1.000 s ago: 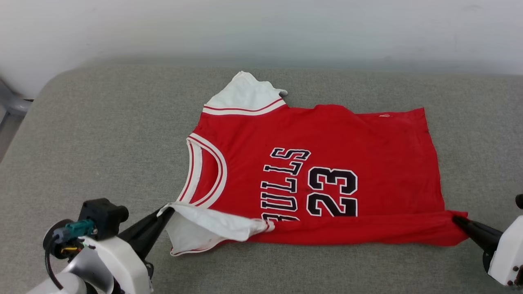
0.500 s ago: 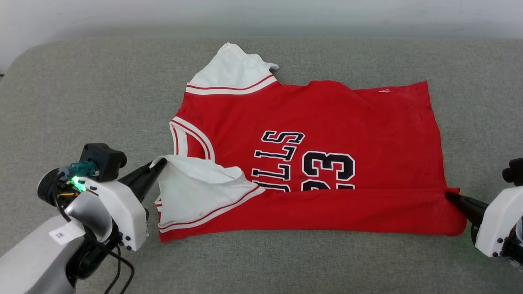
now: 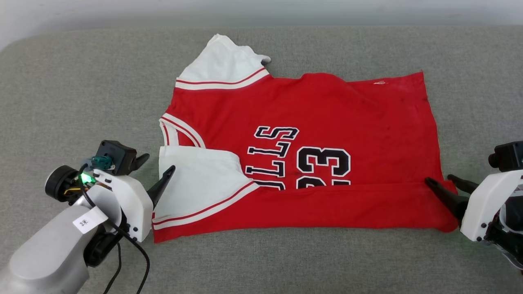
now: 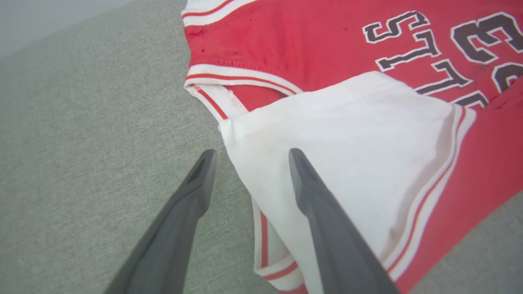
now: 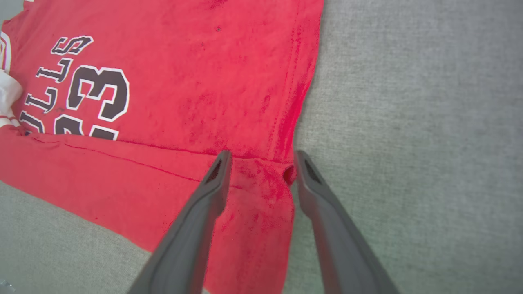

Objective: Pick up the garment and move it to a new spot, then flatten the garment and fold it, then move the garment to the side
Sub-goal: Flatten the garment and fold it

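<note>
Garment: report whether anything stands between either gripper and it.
Nothing visible does. The left gripper is open astride the edge of the white sleeve folded onto the garment. The right gripper is open astride the folded hem corner. Bare grey cushion lies around them.

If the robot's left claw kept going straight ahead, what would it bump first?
Probably the garment, at its folded white sleeve: the open left gripper points at that edge, one finger over cloth, one over the grey cushion. Height is unclear.

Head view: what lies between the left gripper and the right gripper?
The garment: its folded-over near edge spans the stretch, white sleeve by the left gripper, red hem corner by the right gripper. The head view shows it.
</note>
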You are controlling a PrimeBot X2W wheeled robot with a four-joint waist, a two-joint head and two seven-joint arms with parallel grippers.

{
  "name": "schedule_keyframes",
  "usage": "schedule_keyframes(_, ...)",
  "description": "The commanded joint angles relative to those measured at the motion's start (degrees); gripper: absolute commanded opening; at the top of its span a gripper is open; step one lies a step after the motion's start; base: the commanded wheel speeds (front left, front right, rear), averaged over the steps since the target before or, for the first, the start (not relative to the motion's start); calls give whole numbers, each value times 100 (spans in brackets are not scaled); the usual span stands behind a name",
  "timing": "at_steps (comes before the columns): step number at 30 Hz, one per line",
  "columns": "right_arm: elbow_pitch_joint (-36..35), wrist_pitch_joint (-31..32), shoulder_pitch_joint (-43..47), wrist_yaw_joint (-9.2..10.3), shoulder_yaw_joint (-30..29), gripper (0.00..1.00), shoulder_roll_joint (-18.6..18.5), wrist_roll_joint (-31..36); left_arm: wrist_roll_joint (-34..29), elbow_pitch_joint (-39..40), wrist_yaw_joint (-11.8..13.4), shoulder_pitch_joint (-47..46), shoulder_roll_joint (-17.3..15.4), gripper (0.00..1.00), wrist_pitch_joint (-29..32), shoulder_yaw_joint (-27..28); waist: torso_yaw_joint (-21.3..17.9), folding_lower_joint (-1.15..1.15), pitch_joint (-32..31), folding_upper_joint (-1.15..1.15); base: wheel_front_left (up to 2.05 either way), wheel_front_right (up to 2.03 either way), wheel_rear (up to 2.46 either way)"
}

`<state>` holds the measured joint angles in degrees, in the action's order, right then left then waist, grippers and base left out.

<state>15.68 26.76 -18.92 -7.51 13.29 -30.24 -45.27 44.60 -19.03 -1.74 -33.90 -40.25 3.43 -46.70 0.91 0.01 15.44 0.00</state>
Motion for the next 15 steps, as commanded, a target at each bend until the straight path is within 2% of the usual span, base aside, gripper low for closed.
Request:
schedule_keyframes(1, 32, -42, -48, 5, 10, 100, 11, 41, 13, -54, 31, -64, 7, 100, -52, 32, 11, -1, -37, 0, 0, 0, 0)
schedule_keyframes(7, -9, -381, 21, 5, 179, 100, -123, 313, 319, -327, 109, 233, 281, 100, -457, 222, 83, -1, -334, 0, 0, 0, 0)
schedule_keyframes(10, -81, -464, 146, 5, 206, 100, -140, 551, 541, -288, 244, 463, 335, 100, -633, 380, 123, -1, -502, 0, 0, 0, 0)
schedule_keyframes(15, -199, -292, 438, 5, -71, 100, 23, 971, 905, 105, 549, 946, 388, 100, -745, 586, 193, -1, -723, 0, 0, 0, 0)
